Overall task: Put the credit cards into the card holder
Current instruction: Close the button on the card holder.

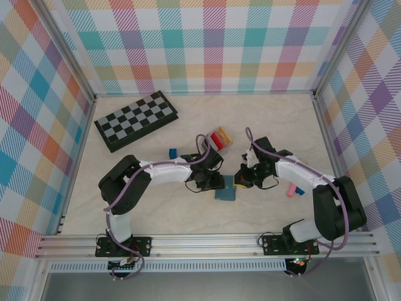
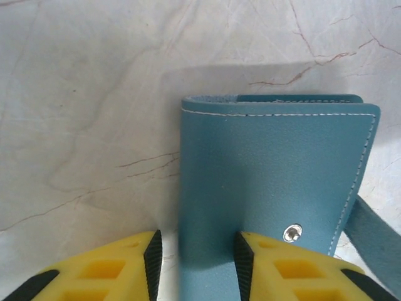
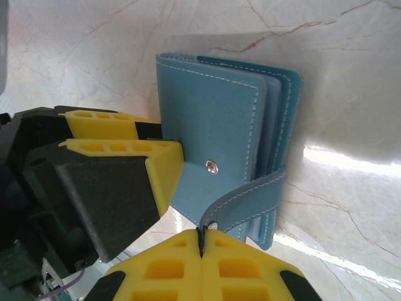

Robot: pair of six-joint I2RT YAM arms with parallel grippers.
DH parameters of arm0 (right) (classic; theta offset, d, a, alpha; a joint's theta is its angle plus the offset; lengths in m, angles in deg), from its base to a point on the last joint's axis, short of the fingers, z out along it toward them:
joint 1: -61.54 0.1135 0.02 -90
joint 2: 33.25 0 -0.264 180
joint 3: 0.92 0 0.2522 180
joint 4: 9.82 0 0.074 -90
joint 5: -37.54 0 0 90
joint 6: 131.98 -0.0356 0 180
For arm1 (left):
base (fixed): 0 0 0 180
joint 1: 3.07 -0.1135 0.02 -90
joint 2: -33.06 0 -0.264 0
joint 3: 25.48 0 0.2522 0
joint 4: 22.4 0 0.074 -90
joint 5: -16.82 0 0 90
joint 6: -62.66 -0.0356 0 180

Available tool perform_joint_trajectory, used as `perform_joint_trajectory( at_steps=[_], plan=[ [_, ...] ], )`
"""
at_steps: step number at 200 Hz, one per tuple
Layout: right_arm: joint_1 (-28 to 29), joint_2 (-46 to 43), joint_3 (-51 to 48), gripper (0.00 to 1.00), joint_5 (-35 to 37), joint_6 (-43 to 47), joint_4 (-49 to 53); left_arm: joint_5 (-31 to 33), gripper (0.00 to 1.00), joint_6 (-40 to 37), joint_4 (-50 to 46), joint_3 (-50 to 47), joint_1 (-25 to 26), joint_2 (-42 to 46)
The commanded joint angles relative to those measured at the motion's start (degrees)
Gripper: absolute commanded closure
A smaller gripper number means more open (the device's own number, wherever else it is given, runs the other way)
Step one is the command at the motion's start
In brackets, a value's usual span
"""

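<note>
The wallet (image 2: 269,188) is running off the bottom edge of the left wrist view, and its strap (image 2: 376,241) is running off the right edge. In the right wrist view, the strap's tip is lying hidden between the pinched fingers of the right claw (image 3: 202,241), and the left claw (image 3: 164,141) is covering the wallet's left edge. From above, the credit cards (image 1: 220,135) in the card holder (image 1: 215,142) are showing too small to count.

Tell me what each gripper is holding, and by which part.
Right gripper: shut on the snap strap of the blue wallet. Left gripper: fingers straddle the wallet's cover edge; a firm clamp cannot be told.
</note>
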Motion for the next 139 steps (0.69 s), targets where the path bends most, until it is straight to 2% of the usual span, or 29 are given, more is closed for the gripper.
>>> perform_joint_trajectory(
  at_steps=[1, 45, 139],
  plan=[
    [2.3, 2.6, 3.0, 0.99, -2.2, 0.8, -0.3, 0.5, 0.66, 0.1, 0.0, 0.2, 0.9, -2.0],
    [4.3, 7.1, 4.0, 1.00, 0.2, -0.9, -0.9, 0.7, 0.72, 1.0, 0.7, -0.1, 0.9, -1.6],
    [4.7, 11.0, 5.5, 1.00, 2.0, -2.1, -1.0, 0.7, 0.76, 1.5, 1.5, -0.7, 0.9, -1.4]
  ],
)
